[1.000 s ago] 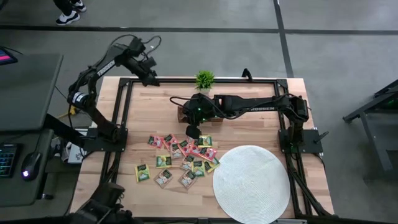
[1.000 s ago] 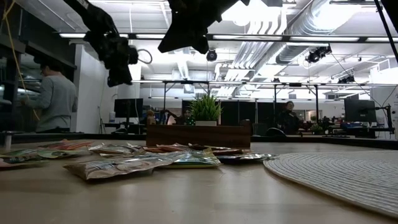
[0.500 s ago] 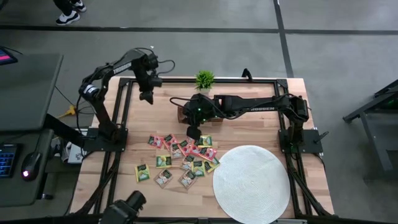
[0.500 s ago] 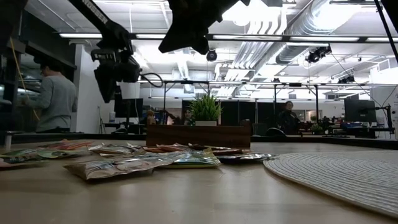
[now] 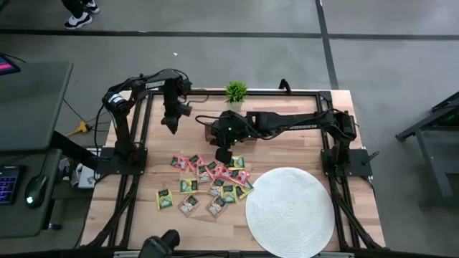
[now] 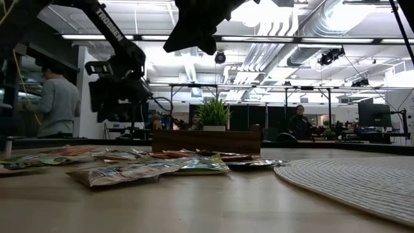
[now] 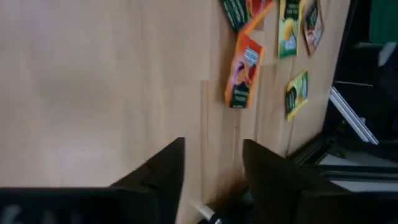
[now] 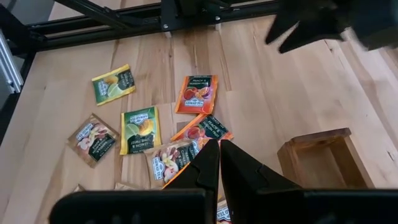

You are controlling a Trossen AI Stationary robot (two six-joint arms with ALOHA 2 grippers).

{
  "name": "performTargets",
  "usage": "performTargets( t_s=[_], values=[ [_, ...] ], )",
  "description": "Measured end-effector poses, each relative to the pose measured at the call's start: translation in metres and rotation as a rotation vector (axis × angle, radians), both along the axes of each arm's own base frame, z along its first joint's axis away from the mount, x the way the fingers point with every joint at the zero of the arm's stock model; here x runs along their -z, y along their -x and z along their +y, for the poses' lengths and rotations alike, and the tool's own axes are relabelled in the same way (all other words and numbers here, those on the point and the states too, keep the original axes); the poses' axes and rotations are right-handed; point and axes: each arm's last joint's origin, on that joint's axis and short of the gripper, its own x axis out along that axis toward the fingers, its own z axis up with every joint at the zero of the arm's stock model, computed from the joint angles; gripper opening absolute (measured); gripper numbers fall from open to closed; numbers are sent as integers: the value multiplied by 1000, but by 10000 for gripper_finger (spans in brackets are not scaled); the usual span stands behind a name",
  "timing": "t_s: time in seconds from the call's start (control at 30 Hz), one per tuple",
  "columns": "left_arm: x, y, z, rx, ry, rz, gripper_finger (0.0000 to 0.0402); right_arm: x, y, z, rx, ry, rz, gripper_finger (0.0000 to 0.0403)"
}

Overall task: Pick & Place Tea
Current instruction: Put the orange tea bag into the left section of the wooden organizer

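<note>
Above the worktop (image 5: 154, 183), left arm arrives
Left gripper (image 5: 170, 126) has swung in, fingers parted, empty, nearing the tea (image 5: 208, 183); right gripper (image 5: 224, 154) hovers closed, empty.

We can't read the tea packets' (image 5: 206, 183) labels from above. Overlapping packets hide each other. The round white mat (image 5: 290, 211) is cut off at the bottom edge.

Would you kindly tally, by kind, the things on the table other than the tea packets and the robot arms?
Round white mat: 1
Small potted plant: 1
Wooden box: 1
Total: 3
</note>
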Motion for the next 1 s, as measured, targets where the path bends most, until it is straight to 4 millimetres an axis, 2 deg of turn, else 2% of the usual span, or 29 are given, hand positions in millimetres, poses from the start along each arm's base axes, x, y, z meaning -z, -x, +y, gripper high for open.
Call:
performTargets(
  t_s=[0.13,0.27,0.6,1.0],
  values=[
    [12,-3,-16,56,30,27,222,0,0,1,-10,12,0,12],
    [23,-9,-32,125,39,18,252,0,0,1,-14,19,-1,12],
    [49,-22,-61,216,-11,-6,253,0,0,9,-40,27,-1,12],
    [62,-17,-73,160,26,2,252,0,0,16,-56,41,-1,12]
  ],
)
